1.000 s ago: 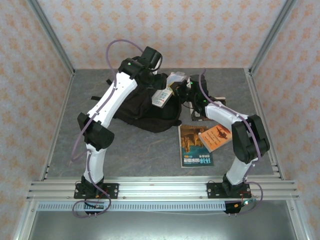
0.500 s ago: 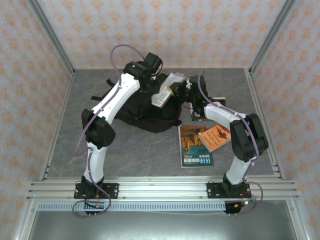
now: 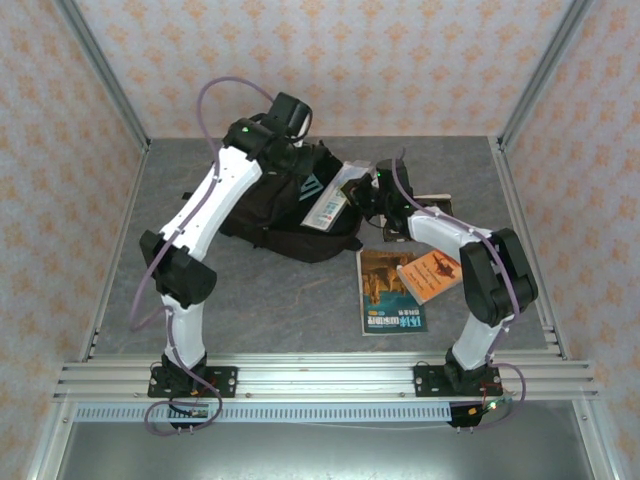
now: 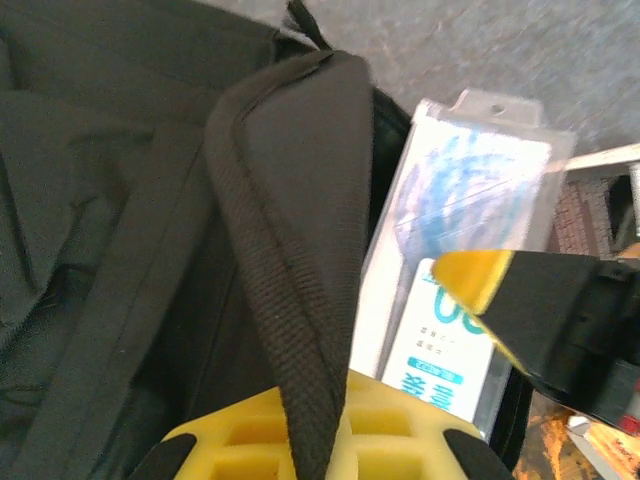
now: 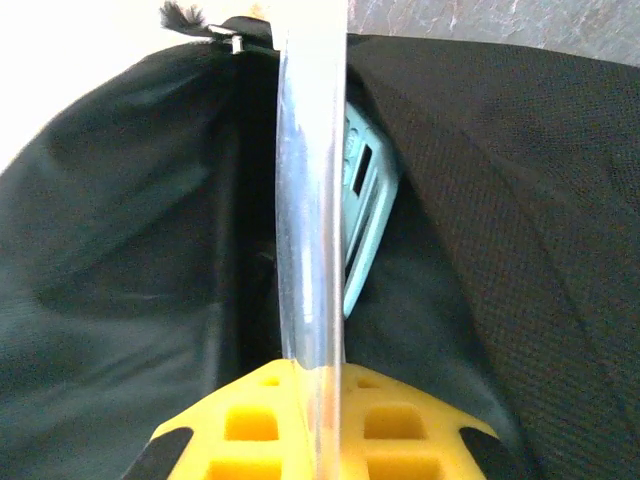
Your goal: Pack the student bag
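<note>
Student bag (image 3: pixel 270 215) lies back-centre on tabletop (image 3: pixel 260 300), mouth facing right. Left end effector (image 4: pixel 318 428) is clamped on the mouth's webbed rim (image 4: pixel 270 250), holding it raised. Clear blister pack (image 3: pixel 326 207) sits just right of that rim, long axis slanting from back-right to front-left across the opening, leading end inside the lip. Right end effector (image 3: pixel 360 190) is clamped on the pack's long right side, near its middle, so the bag lies straight ahead of it, leftward. Judgement: push that way; the right arm is the one placed for it.
</note>
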Available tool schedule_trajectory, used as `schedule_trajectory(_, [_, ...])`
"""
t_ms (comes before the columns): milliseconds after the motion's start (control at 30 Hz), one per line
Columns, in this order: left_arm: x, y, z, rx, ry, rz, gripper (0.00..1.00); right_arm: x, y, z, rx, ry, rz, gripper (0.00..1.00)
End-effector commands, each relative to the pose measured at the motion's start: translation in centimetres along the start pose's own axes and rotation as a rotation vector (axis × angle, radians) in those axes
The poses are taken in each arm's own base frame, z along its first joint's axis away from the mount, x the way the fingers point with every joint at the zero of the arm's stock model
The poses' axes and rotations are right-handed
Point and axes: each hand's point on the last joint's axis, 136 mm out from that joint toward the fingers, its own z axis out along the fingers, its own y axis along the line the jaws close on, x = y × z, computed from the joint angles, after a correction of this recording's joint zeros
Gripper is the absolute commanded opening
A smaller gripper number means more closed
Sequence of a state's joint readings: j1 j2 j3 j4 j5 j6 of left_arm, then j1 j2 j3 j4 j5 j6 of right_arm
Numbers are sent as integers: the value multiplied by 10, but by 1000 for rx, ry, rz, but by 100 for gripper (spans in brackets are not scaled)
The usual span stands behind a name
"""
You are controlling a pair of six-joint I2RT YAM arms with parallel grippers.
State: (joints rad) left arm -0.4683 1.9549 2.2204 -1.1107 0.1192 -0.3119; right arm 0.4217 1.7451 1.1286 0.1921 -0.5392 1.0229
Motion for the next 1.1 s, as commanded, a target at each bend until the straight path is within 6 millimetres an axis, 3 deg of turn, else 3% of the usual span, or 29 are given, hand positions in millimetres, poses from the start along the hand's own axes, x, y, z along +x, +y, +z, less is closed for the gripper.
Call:
schedule_trajectory(0, [-42,-6,-54,54,-199,7,0,8,17,13,-18,15,-45,0])
schedule_trajectory(300, [-49,-18,-61,120,-220,-3,0,25,59,52,-61,47,-56,0])
schedule_trajectory(433, [-52,-18,-65,124,-235,-13,0,26,66,71,-68,26,8,0])
schedule_trajectory(567, [-58,-14,-73,110,-266,-28,0,23,58,99,-45,-12,98,4])
schedule_trajectory(700, [-67,-7,-82,114,-296,-61,0,22,74,136,-118,-30,130,5])
schedule_trajectory(767, [-69,-2,-84,109,-304,-76,0,29,90,154,-158,-2,107,12])
schedule_trajectory(833, [-70,5,-83,97,-300,-87,0,37,101,163,-153,24,69,46])
schedule_trajectory(900, [-69,13,-81,88,-291,-102,0,39,106,156,-133,23,11,65])
schedule_trajectory(1000, [-68,23,-78,81,-291,-119,0,38,106,136,-89,-1,-86,79])
schedule_trajectory(1067, [-66,31,-75,72,-287,-132,0,40,103,125,-73,-5,-132,82])
